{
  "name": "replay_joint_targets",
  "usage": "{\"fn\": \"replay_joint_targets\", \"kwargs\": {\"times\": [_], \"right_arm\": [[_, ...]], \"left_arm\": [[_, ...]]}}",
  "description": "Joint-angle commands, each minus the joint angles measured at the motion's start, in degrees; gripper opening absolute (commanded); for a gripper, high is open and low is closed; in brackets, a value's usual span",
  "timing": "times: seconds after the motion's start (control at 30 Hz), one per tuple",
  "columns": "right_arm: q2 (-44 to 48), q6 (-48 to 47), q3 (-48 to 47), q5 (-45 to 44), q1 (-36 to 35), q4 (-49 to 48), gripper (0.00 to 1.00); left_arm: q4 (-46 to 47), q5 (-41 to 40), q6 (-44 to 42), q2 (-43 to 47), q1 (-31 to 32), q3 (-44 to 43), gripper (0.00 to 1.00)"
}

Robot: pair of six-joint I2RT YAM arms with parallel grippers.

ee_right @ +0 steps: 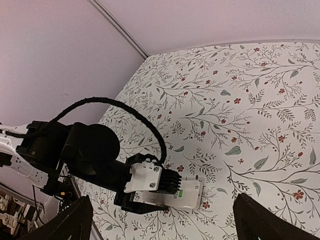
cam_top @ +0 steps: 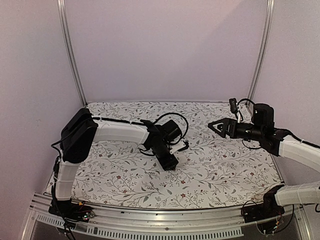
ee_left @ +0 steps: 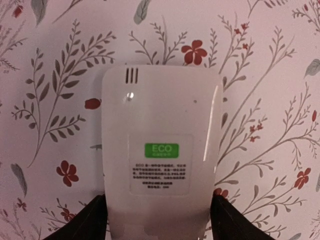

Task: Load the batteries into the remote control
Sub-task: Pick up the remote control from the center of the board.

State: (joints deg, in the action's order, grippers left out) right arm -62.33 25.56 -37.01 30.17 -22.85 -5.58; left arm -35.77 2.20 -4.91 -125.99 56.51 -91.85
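The remote control (ee_left: 160, 150) lies on the cloth with its plain white back up, showing a green ECO label. My left gripper (ee_left: 159, 200) straddles its near end, one black finger (ee_left: 95, 220) against each long side. From above, the left gripper (cam_top: 170, 161) points down at the remote control (cam_top: 181, 159) in mid-table. The right wrist view shows the remote control (ee_right: 187, 194) sticking out from under the left gripper (ee_right: 150, 182). My right gripper (cam_top: 212, 126) hangs open above the right side, holding nothing (ee_right: 162, 200). The batteries are out of view.
A floral tablecloth (cam_top: 220, 170) covers the table. Pale walls and metal posts (cam_top: 70, 55) close in the back and sides. The left arm's black cable (cam_top: 172, 120) loops above its wrist.
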Motion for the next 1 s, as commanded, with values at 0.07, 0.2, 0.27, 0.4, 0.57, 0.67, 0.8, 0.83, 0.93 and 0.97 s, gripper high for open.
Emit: {"fn": "replay_joint_targets", "kwargs": {"times": [0.07,0.2,0.27,0.4,0.57,0.67,0.8,0.83,0.93,0.97], "right_arm": [[-0.16,-0.25,0.78,2.8,0.31,-0.76,0.99],[0.56,-0.54,1.05,2.83,0.4,-0.77,0.99],[0.71,-0.75,1.02,2.8,0.43,-0.81,0.99],[0.63,-1.4,0.61,4.74,0.38,-1.77,0.99],[-0.06,-1.22,-0.57,9.8,0.23,-6.38,0.96],[-0.58,-0.02,-1.74,11.89,-0.9,-8.48,0.95],[-1.5,-0.92,-4.93,14.61,-4.7,-8.64,0.93],[-1.55,-1.22,-5.56,15.06,-5.79,-8.65,0.93],[-1.95,-1.73,-7.15,16.6,-8.42,-8.65,0.93],[-2.14,-1.74,-7.64,17.05,-8.92,-8.72,0.93]], "left_arm": [[0.57,2.43,-1.3,-4.47,-0.22,-1.9,0.66],[0.46,2.43,-0.91,-3.09,-0.8,-1.41,0.48],[1.97,3.33,-0.11,-0.67,-1.32,-0.26,0.4],[9.34,10.06,2.06,7.93,-2.82,4.25,0.33],[21.09,22.81,6.74,18.91,-5.44,9.76,0.3],[28.61,30.53,10.11,23.36,-6.43,13.07,0.3],[40.34,39.31,16.84,26.51,-6.76,16.93,0.3],[43.35,41.0,18.67,26.84,-6.76,17.92,0.3],[51.13,44.68,23.28,27.42,-6.77,20.21,0.3],[53.16,45.81,24.56,27.3,-6.77,20.71,0.3]]}}
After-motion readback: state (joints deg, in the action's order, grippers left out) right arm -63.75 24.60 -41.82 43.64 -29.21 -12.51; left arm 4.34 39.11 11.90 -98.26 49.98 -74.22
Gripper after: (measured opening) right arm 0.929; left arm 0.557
